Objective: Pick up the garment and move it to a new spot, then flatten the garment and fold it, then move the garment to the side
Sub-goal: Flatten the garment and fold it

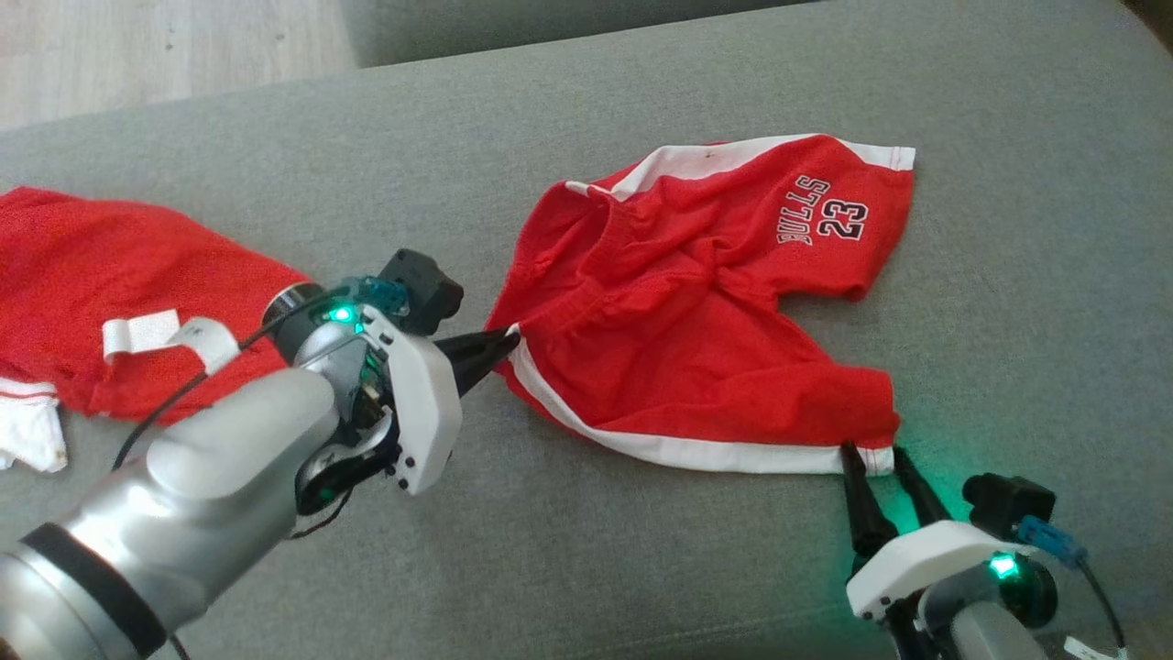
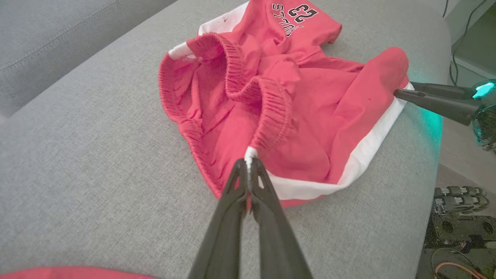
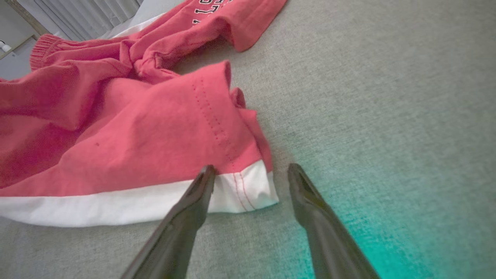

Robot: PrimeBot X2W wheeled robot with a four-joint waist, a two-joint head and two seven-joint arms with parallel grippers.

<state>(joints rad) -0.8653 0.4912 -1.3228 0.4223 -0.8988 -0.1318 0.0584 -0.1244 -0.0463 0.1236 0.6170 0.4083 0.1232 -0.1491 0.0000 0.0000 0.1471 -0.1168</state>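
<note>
- Red shorts (image 1: 696, 302) with white side stripes and a "BULLS 23" print lie rumpled near the middle of the grey sofa cushion (image 1: 641, 568). The waistband is toward the robot's left and the leg hems toward its right.
- The left gripper (image 2: 248, 164) has its jaws pinched together on the white end of the stripe at the waistband corner, with a sliver of cloth showing between the tips.
- The right gripper (image 3: 252, 168) has its jaws well apart. One finger touches the white hem corner of the near leg and the other rests over bare cushion beside it, so it grips nothing.
- A second red garment (image 1: 110, 266) lies well apart at the robot's left, untouched.
- As I judge it, the shorts are at their spot but not yet flat. The waistband is bunched and the crotch twisted, and it is hard to tell whether the far leg lies smooth.
- What is left is to close the right jaws on the hem, pull the near edge taut, smooth and fold the shorts, then shift them aside.
</note>
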